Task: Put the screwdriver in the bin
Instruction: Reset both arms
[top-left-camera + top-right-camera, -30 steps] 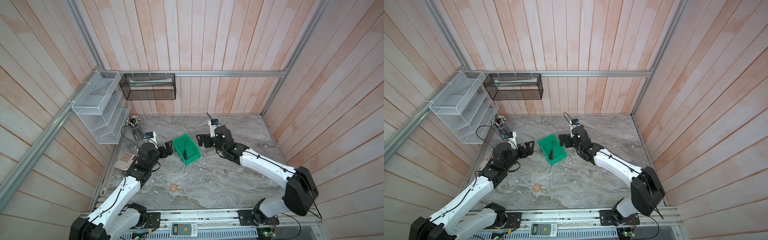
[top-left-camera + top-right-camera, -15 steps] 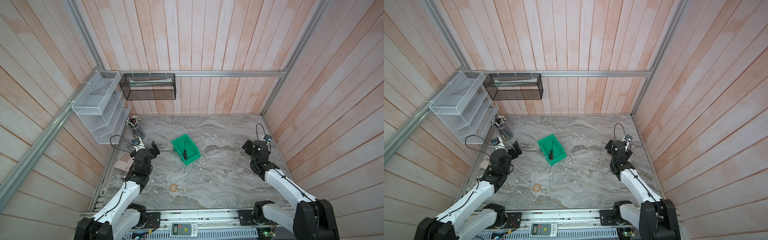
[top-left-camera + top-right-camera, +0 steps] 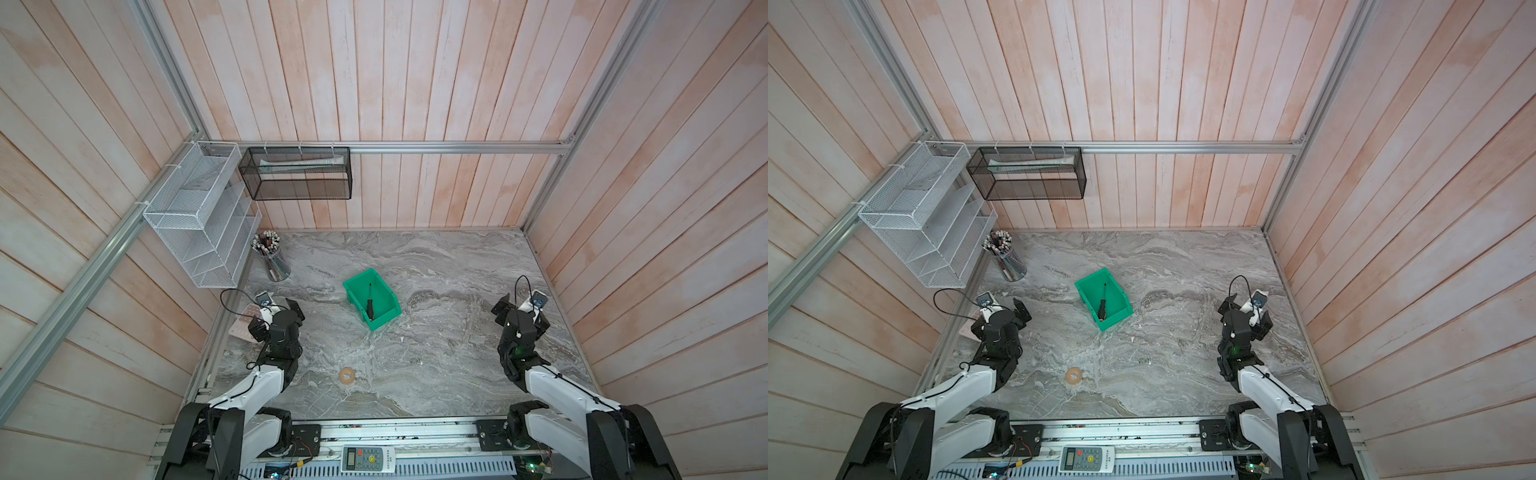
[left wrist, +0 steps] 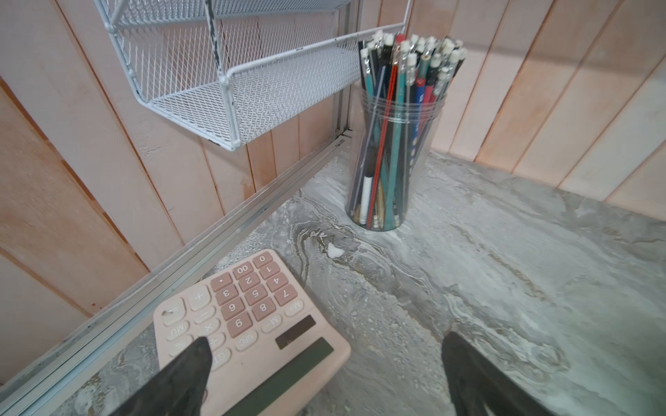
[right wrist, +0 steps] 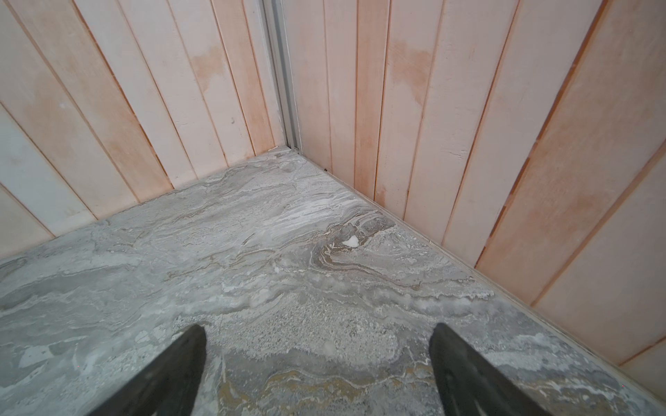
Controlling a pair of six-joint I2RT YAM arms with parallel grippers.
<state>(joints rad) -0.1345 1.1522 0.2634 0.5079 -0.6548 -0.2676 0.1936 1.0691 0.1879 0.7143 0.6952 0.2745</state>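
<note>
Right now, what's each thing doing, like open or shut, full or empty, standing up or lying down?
Bright green plastic bin, upright, one tool inside.
Small screwdriver with black handle, lying inside the bin.
Left gripper, open and empty.
Right gripper, open and empty.
Clear plastic cup, upright, full of pencils.
Pink calculator, flat, keys facing up.
Small tan ring, lying flat.
Black mesh basket, hanging on the wall.

Top views overhead, sharing whole table (image 3: 436, 365), wrist views low
</note>
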